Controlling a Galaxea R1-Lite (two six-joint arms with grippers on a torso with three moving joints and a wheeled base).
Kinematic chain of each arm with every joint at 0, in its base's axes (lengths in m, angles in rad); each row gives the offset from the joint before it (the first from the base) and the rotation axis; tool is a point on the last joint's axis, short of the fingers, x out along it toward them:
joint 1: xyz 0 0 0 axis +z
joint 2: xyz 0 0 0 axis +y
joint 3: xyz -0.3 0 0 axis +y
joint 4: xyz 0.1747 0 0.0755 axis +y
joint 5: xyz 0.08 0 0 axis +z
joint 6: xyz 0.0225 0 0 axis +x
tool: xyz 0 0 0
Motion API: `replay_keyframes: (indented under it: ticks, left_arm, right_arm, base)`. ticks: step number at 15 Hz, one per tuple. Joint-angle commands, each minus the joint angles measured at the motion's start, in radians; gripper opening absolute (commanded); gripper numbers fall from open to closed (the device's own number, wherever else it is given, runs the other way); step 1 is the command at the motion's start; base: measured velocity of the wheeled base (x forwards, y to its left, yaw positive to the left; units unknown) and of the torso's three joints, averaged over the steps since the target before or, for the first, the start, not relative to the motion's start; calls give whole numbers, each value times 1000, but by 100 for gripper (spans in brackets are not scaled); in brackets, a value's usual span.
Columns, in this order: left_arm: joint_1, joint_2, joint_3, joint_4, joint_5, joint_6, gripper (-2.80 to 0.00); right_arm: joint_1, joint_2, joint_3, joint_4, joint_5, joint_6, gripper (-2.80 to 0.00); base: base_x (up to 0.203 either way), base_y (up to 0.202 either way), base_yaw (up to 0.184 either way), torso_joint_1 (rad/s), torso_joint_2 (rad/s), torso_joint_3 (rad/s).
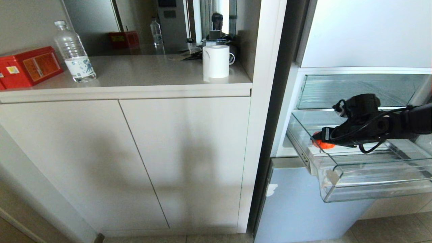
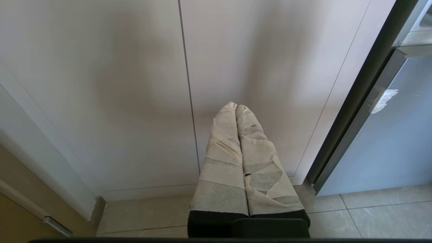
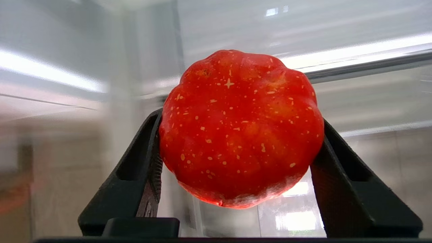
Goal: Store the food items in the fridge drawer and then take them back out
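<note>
A glossy red-orange, tomato-like food item (image 3: 239, 135) fills the right wrist view, and my right gripper (image 3: 241, 119) is shut on it, one black finger pressed against each side. In the head view the right gripper (image 1: 317, 140) reaches from the right over the left end of the pulled-out fridge drawer (image 1: 371, 189). The food item (image 1: 320, 145) shows as a red patch at its tip, just above the drawer's ribbed floor. My left gripper (image 2: 236, 107) hangs shut and empty in front of the low cabinet doors, its taped fingers (image 2: 221, 135) pressed together.
A clear flat-fronted bin (image 1: 354, 89) sits above the drawer. A pale blue fridge door panel (image 1: 297, 209) lies below it. To the left is a white cabinet (image 1: 135, 152) whose counter carries a water bottle (image 1: 72, 50), a red box (image 1: 28, 65) and a paper roll (image 1: 216, 62).
</note>
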Motion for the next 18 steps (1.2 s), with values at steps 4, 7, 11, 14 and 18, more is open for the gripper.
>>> replay_keyframes:
  ticks: [4, 7, 11, 14, 18]
  left_arm:
    - [0, 2, 0, 0, 1, 0, -280]
    - [0, 2, 0, 0, 0, 0, -280]
    - [0, 2, 0, 0, 0, 0, -280]
    - [0, 2, 0, 0, 0, 0, -280]
    - [0, 2, 0, 0, 1, 0, -280]
  right_arm:
    - [-5, -359, 202, -2, -84, 9, -280]
    - [-25, -499, 297, -2, -126, 2, -280]
    - [-38, -686, 439, -2, -288, -11, -280]
    - [-133, -866, 544, -2, -302, -51, -280]
    - [-302, -1053, 684, -2, -288, -141, -280]
  base:
    - [0, 0, 0, 0, 0, 0]
    - [0, 0, 0, 0, 0, 0]
    - [0, 0, 0, 0, 0, 0]
    - [0, 0, 0, 0, 0, 0]
    - [0, 0, 0, 0, 0, 0]
